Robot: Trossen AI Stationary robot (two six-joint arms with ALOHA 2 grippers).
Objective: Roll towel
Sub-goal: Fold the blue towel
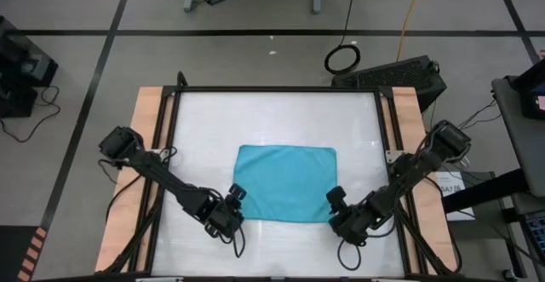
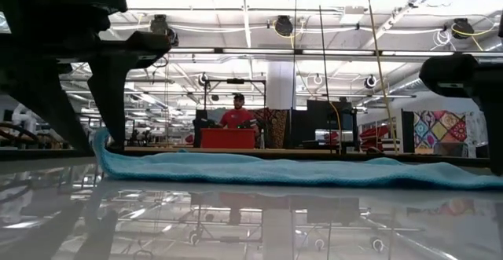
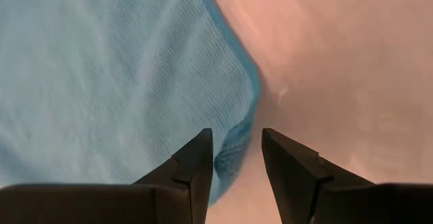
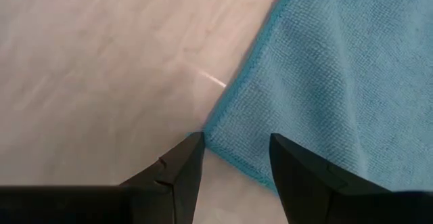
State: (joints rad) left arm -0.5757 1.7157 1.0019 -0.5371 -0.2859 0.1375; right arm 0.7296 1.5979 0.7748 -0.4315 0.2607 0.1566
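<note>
The turquoise towel (image 1: pixel 285 184) lies spread flat on the white table top, a little nearer the near edge. My left gripper (image 1: pixel 236 198) stands open at the towel's near left corner (image 3: pixel 237 126), which shows between its two fingertips (image 3: pixel 235 135) and curls up slightly (image 2: pixel 100 142). My right gripper (image 1: pixel 335 201) stands open at the near right corner (image 4: pixel 226 130), with one fingertip over bare table and the other over the cloth (image 4: pixel 237 137). Both grippers point steeply down. I cannot see either one touching the towel.
Bare white table top (image 1: pixel 272 116) stretches from the towel to the far edge. Wooden rails (image 1: pixel 146 146) and a black frame run along the table's left and right sides. A black box (image 1: pixel 396 73) and a coiled cable (image 1: pixel 342 58) lie on the floor beyond the far edge.
</note>
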